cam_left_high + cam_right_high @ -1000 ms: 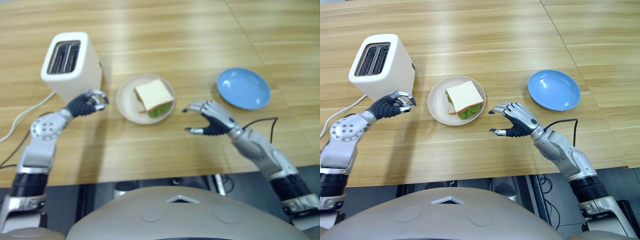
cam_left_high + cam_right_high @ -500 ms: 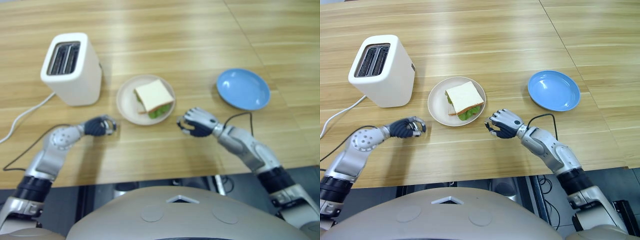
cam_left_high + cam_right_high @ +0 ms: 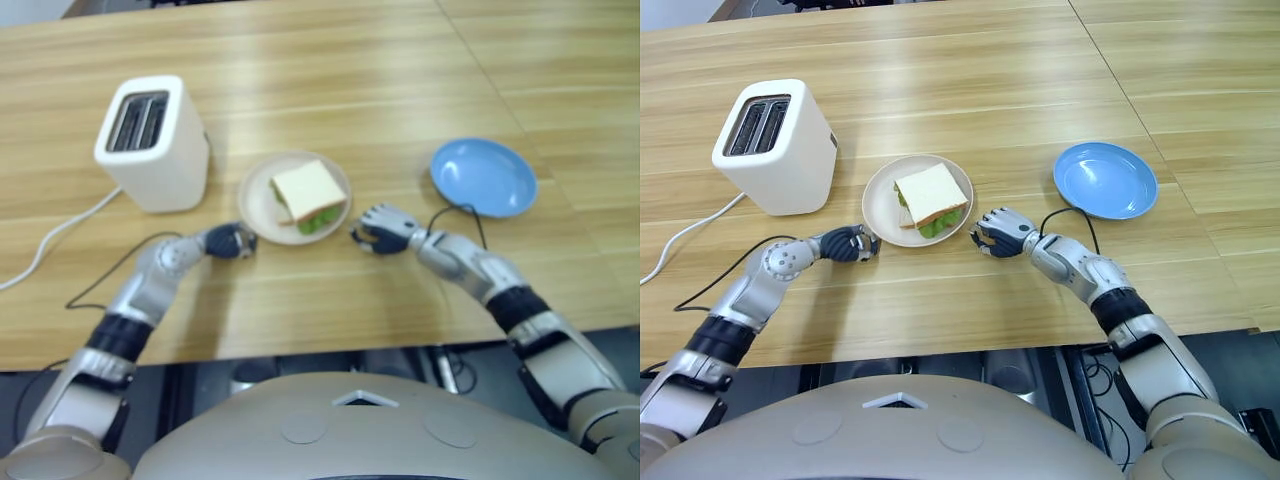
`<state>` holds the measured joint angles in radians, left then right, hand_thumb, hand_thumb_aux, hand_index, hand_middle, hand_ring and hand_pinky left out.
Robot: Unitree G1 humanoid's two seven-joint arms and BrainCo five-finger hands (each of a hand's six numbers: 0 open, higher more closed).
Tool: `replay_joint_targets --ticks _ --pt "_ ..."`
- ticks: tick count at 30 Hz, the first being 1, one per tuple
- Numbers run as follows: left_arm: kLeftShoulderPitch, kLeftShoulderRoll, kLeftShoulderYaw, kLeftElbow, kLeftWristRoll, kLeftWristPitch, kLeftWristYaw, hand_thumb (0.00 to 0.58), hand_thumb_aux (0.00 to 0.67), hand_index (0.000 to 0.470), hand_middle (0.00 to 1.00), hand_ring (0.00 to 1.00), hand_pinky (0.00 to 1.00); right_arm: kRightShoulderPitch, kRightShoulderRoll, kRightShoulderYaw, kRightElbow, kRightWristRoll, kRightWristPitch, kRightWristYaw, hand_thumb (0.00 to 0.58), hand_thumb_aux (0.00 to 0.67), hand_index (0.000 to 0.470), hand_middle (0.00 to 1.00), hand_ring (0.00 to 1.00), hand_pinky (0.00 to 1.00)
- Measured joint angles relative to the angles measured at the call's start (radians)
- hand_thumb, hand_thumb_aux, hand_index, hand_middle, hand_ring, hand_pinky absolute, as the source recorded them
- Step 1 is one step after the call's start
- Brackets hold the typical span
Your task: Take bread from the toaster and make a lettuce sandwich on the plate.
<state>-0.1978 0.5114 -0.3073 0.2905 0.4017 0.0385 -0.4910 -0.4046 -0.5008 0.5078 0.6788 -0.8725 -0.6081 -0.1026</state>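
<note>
Sandwich lies on the beige plate, near the middle of the wooden surface. The top slice is white and square, turned slightly askew. Green lettuce sticks out under its near edge and along its left side. The lower slice is mostly hidden; a pale edge at the left is probably it.

White toaster stands upright to the left of the plate, apart from it, its two dark slots facing up. Its white cord trails off to the left edge.

Blue plate sits well to the right.

Left hand rests low at the plate's near-left rim, fingers curled in, holding nothing. Whether it touches the rim cannot be told.

Right hand sits just beside the plate's near-right rim, also curled into a loose fist, with nothing in it.

A thin black cable loops over the surface behind the right wrist.
</note>
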Motion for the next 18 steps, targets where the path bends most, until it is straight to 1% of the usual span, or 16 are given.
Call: replay_joint_targets --ticks 1,2,5,9,10,11,12,13,15,16,18 --pt "-0.041 -0.026 0.0 0.054 0.004 -0.006 0.028 0.58 0.67 0.46 1.0 1.0 1.0 -0.041 0.018 0.014 0.055 -0.011 0.0 -0.024 0.58 0.67 0.46 1.0 1.0 1.0" --pt "-0.059 -0.039 0.0 0.081 0.006 -0.009 0.041 0.58 0.67 0.46 1.0 1.0 1.0 -0.059 0.026 0.02 0.082 -0.016 0.001 -0.035 0.58 0.67 0.46 1.0 1.0 1.0" --pt "-0.177 -0.108 0.002 0.243 0.005 -0.035 0.109 0.58 0.67 0.46 1.0 1.0 1.0 -0.18 0.074 0.054 0.244 -0.036 0.016 -0.102 0.58 0.67 0.46 1.0 1.0 1.0" --pt "-0.3 -0.168 0.007 0.442 0.005 -0.082 0.213 0.58 0.67 0.46 1.0 1.0 1.0 -0.322 0.122 0.1 0.418 -0.077 0.081 -0.215 0.58 0.67 0.46 1.0 1.0 1.0" --pt "-0.328 -0.178 0.01 0.486 0.005 -0.089 0.241 0.58 0.67 0.46 1.0 1.0 1.0 -0.359 0.134 0.112 0.454 -0.089 0.104 -0.242 0.58 0.67 0.46 0.75 0.75 0.75" --pt "-0.355 -0.186 0.015 0.525 0.003 -0.098 0.27 0.531 0.476 0.327 1.0 1.0 1.0 -0.397 0.146 0.125 0.487 -0.1 0.128 -0.272 0.436 0.336 0.231 0.0 0.0 0.0" --pt "-0.371 -0.19 0.022 0.55 -0.003 -0.11 0.29 0.531 0.476 0.327 1.0 1.0 1.0 -0.42 0.155 0.13 0.508 -0.109 0.146 -0.295 0.436 0.336 0.231 0.0 0.0 0.0" --pt "-0.385 -0.194 0.03 0.572 -0.008 -0.118 0.312 0.517 0.449 0.308 1.0 1.0 1.0 -0.442 0.163 0.141 0.528 -0.114 0.164 -0.316 0.0 0.0 0.0 0.0 0.0 0.0" --pt "-0.402 -0.194 0.042 0.602 -0.013 -0.132 0.352 0.512 0.441 0.303 1.0 1.0 1.0 -0.464 0.168 0.158 0.551 -0.118 0.187 -0.355 0.0 0.0 0.0 0.0 0.0 0.0" --pt "-0.402 -0.194 0.05 0.611 -0.015 -0.136 0.369 0.0 0.0 0.0 0.0 0.0 0.0 -0.465 0.169 0.161 0.559 -0.118 0.191 -0.373 0.0 0.0 0.0 0.0 0.0 0.0" --pt "-0.402 -0.193 0.07 0.613 -0.022 -0.149 0.41 0.0 0.0 0.0 0.0 0.0 0.0 -0.458 0.156 0.162 0.562 -0.111 0.188 -0.407 0.0 0.0 0.0 0.0 0.0 0.0"
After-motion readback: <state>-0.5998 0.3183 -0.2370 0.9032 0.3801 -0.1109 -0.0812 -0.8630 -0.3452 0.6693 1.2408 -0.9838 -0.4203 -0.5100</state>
